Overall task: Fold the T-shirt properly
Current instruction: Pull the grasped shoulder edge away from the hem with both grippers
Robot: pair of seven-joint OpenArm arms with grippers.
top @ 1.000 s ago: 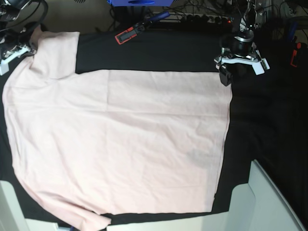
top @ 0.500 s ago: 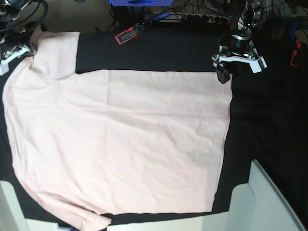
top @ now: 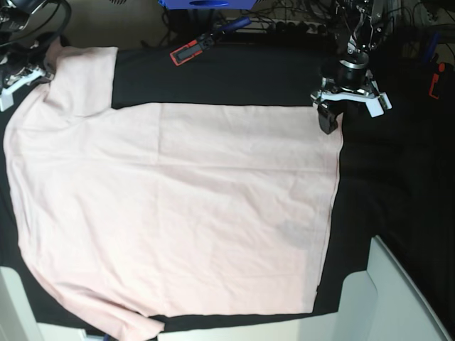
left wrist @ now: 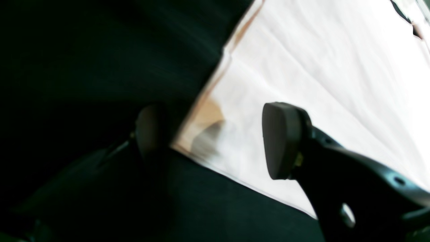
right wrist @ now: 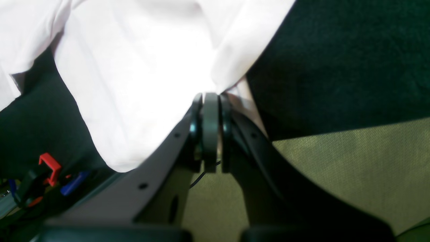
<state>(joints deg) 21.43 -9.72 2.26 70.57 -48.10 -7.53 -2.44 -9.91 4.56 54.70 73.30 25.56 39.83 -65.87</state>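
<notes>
The pale pink T-shirt [top: 178, 206] lies spread flat, plain side up, on the black table cloth [top: 249, 78]. My left gripper [top: 333, 119] hovers at the shirt's far right hem corner. In the left wrist view it [left wrist: 211, 137] is open, its fingers [left wrist: 278, 141] straddling that corner of the T-shirt [left wrist: 319, 67]. My right gripper [top: 39, 71] sits at the far left by the sleeve. In the right wrist view it [right wrist: 210, 101] is shut, with an edge of the T-shirt [right wrist: 134, 67] pinched at its tips.
A red-and-black clamp [top: 188, 51] lies on the cloth's far edge, and a red clip [top: 435, 82] is at the right. White panels [top: 384, 298] stand at the near corners. Cables and a blue box [top: 206, 3] crowd the back. Olive floor [right wrist: 336, 168] shows beyond the cloth.
My left gripper has shifted a little left and down onto the shirt's far right corner. The right gripper and the shirt have not moved.
</notes>
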